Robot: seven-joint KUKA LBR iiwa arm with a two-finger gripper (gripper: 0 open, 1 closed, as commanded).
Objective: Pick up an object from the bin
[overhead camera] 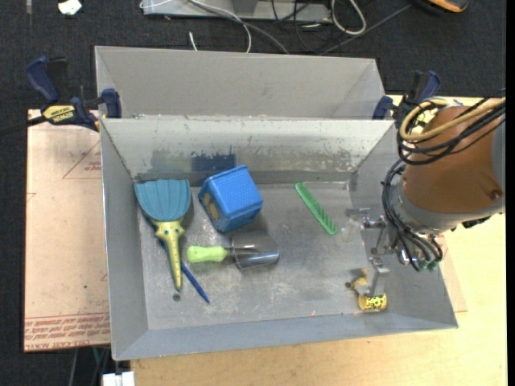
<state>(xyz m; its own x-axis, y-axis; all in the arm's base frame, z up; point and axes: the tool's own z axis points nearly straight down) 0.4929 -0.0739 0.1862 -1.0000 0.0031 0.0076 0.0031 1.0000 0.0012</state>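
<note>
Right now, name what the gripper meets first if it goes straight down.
Probably the small yellow object in the lower right corner of the bin, under the gripper; depth is unclear, so perhaps bare floor beside it.

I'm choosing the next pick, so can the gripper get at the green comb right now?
Probably yes. The green comb lies alone on the bin floor, nothing on it or against it, and the gripper stands close on its right.

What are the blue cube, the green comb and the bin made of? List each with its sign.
Blue cube: likely plastic, matt; its faces show a fine grid texture.
Green comb: likely plastic, smooth; thin, in one even bright colour.
Bin: sheet metal, dull grey, with scuffs and a faint reflection on its back wall.
</note>
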